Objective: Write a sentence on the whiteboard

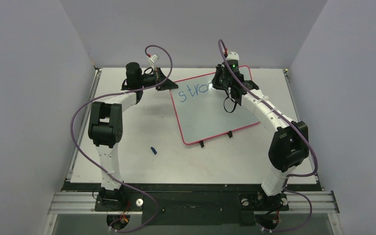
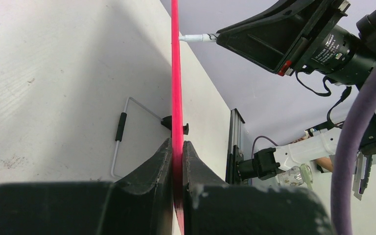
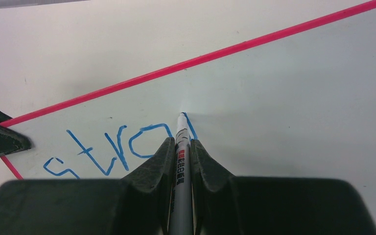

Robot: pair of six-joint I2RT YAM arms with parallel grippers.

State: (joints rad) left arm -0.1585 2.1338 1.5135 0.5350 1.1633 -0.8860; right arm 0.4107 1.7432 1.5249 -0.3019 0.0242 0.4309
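The whiteboard (image 1: 215, 117) stands propped at a slant on the table, pale with a red rim. My left gripper (image 1: 168, 84) is shut on the board's far-left corner; in the left wrist view its fingers (image 2: 177, 143) pinch the red rim (image 2: 175, 73) edge-on. My right gripper (image 1: 223, 84) is over the board's top edge and is shut on a white marker (image 3: 180, 161). The marker's blue tip touches the board just right of the letters. The sentence (image 3: 107, 147) reads "stro" in blue, with one more short stroke beside the tip; the same letters show from above (image 1: 191, 91).
A small blue cap (image 1: 153, 150) lies on the table between the arms. Black clips (image 1: 201, 144) stick out at the board's near edge. A wire stand (image 2: 120, 132) lies on the table by the rim. Grey walls close in three sides.
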